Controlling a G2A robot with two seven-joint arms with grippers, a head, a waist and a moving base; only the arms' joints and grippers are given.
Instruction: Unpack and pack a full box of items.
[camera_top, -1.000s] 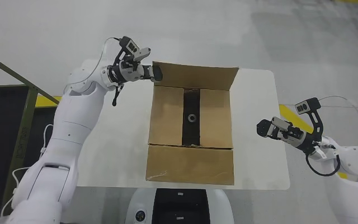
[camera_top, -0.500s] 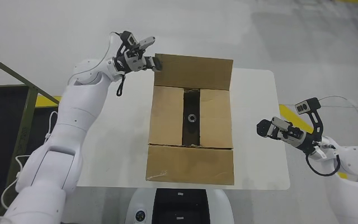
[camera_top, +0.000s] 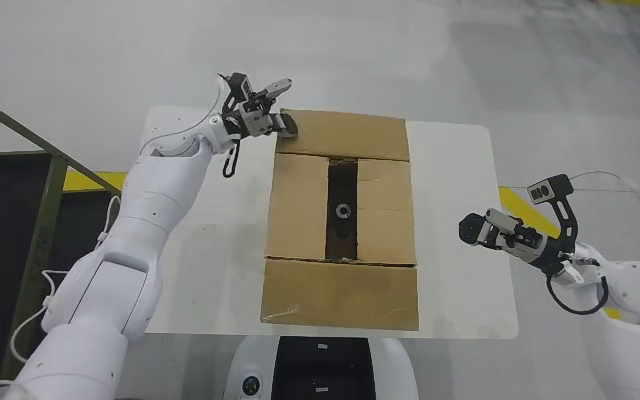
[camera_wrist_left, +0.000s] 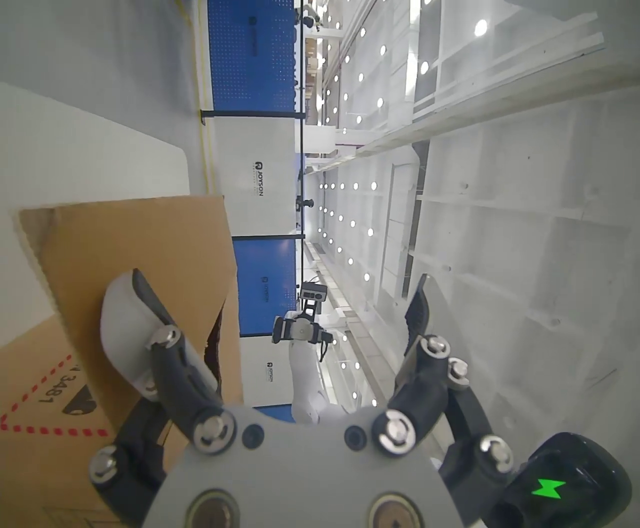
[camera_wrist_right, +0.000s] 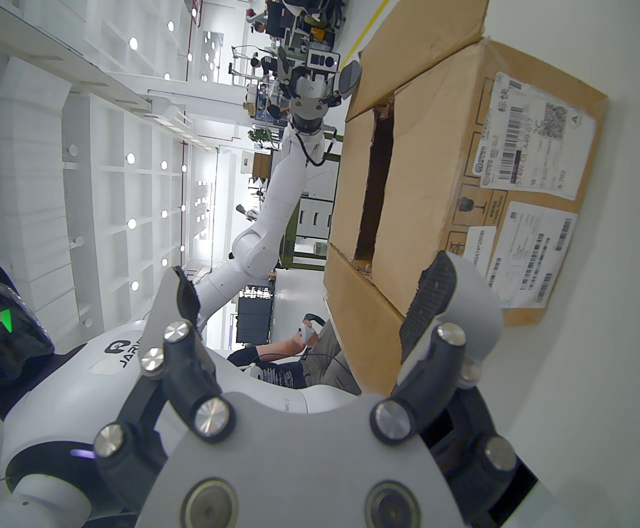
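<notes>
Left claw (camera_top: 286, 108) against box (camera_top: 298, 215) edge

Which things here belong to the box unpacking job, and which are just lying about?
Job in hand:
cardboard box; its far flap, with the open left tool at its corner; round item inside the gap; open right tool, apart from the box.

Just about:
table; yellow floor stripe; metal frame.

Grey floor (camera_top: 420, 50) all round the white table (camera_top: 455, 290). Yellow floor mark (camera_top: 513, 198) just beside right gripper (camera_top: 467, 228), off the table edge. Dark rack (camera_top: 25, 220) w/ green bar (camera_top: 40, 140) well apart from left gripper (camera_top: 288, 105). Beyond left gripper: blue pegboard panels (camera_wrist_left: 250, 55), white ceiling w/ rows of round lights (camera_wrist_left: 381, 102).
</notes>
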